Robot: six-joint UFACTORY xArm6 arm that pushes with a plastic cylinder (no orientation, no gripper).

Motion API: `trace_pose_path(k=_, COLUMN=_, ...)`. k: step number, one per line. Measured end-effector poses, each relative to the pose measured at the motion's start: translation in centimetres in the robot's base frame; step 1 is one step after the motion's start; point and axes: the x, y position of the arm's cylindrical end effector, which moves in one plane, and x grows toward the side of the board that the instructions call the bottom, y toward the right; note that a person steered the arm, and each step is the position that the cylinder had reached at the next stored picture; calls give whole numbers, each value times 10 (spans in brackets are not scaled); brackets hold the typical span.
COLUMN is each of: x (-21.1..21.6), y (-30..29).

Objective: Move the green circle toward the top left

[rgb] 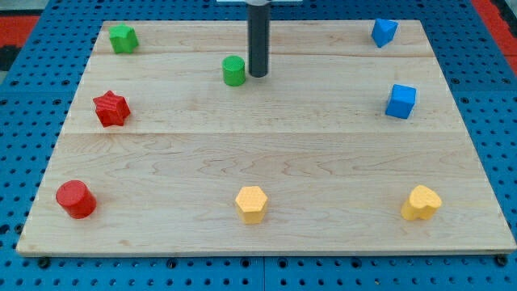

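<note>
One green circle (233, 70) on the table (266, 153), upright, in the upper part of the board, a little to the view's left of centre. Just beside it, on the view's right, my tip (258, 75): very close to the block's side, contact or a hair's gap impossible to tell. Straight dark rod rising from there to the view's top edge. No fingers on this arm, so nothing apart, together or clamped on anything; only the plain rod end.

Further out toward the view's top left, near the corner of the board: a green block (123, 38) of irregular, roughly star-like shape, well apart from the circle. Below that, along the view's left side: a red star (111, 108). Lower still, near the bottom left corner: a red circle (76, 199), upright like the green one.

Across on the view's right, near the top right corner: a blue block (384, 31), angular, exact shape hard to make out. Below it, along the right side: a blue cube (401, 101), slightly turned. Along the view's bottom: a yellow hexagon (251, 204) about midway, and a yellow heart (422, 202) near the bottom right corner.

Under and around the pale wooden board: a blue perforated surface (24, 113).
</note>
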Motion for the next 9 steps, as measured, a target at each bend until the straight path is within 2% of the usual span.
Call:
trace_pose_path(k=2, x=0, y=-63)
trace_pose_path(k=5, x=0, y=-78)
trace_pose_path(k=7, x=-47, y=-56)
trace_pose_path(k=8, x=-47, y=-59)
trace_pose_path(k=9, x=-60, y=-91)
